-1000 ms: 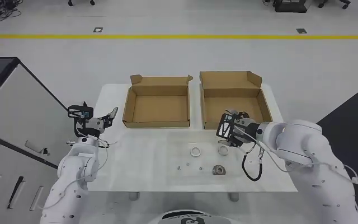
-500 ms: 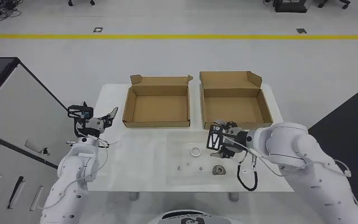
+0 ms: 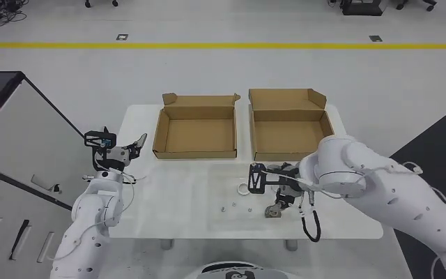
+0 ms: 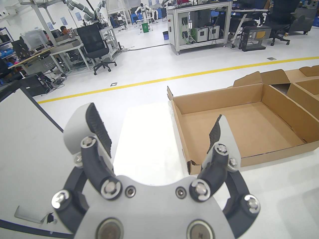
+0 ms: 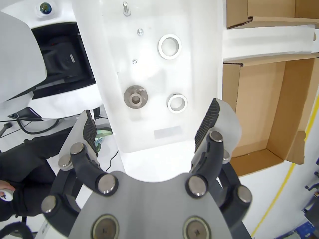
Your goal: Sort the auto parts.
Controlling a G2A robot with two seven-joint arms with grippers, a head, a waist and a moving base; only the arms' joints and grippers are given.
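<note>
On the white table lie two white rings [image 5: 170, 46] [image 5: 177, 103], a grey flanged hub [image 5: 135, 98], a small bolt [image 5: 126, 8], a nut [image 5: 140, 31] and a tiny washer [image 5: 134, 61]. From above I see one ring [image 3: 243, 188], the hub [image 3: 273, 210] and the small pieces [image 3: 235, 205]. My right gripper [image 5: 152, 110] [image 3: 256, 178] hangs open above the parts, holding nothing. My left gripper [image 4: 154, 114] [image 3: 136, 146] stands open and empty off the table's left side, raised and facing the left cardboard box [image 4: 249, 125].
Two open, empty cardboard boxes stand side by side at the back of the table, the left box [image 3: 194, 136] and the right box [image 3: 291, 132] [image 5: 256, 105]. A grey panel [image 3: 35, 139] stands left of the table.
My right arm has swung from the front of the right box leftward and toward the table's front, over the loose parts. The left arm has kept still.
</note>
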